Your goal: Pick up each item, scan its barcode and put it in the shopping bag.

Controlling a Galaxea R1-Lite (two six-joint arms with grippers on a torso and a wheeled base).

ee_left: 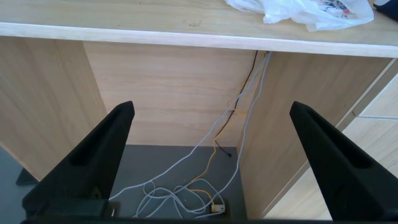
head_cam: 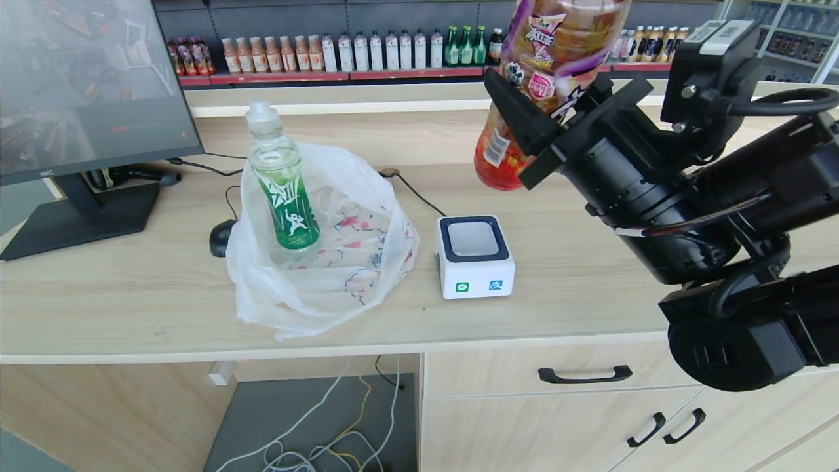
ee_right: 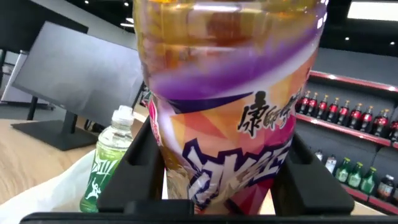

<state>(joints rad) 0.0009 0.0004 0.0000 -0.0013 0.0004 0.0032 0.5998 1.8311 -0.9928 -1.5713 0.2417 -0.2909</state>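
My right gripper [head_cam: 557, 115] is shut on a large drink bottle [head_cam: 547, 72] with a purple, orange and red label, held high above the counter, tilted, its base toward the scanner. The white barcode scanner [head_cam: 474, 255] sits on the counter below and to the left of that bottle. A white plastic shopping bag [head_cam: 328, 262] lies open left of the scanner, with a clear green-labelled bottle [head_cam: 283, 180] standing upright in it. In the right wrist view the held bottle [ee_right: 230, 106] sits between the fingers [ee_right: 130, 174], the green bottle [ee_right: 107, 165] beyond. My left gripper [ee_left: 211, 162] hangs open higher than the counter top.
A monitor [head_cam: 85, 85] on a black stand occupies the counter's far left, with a mouse [head_cam: 221, 237] and cables beside the bag. Drawers [head_cam: 583, 375] sit under the counter at right. Loose cables [ee_left: 205, 186] lie on the floor. Shelves of bottles [head_cam: 393, 49] line the back.
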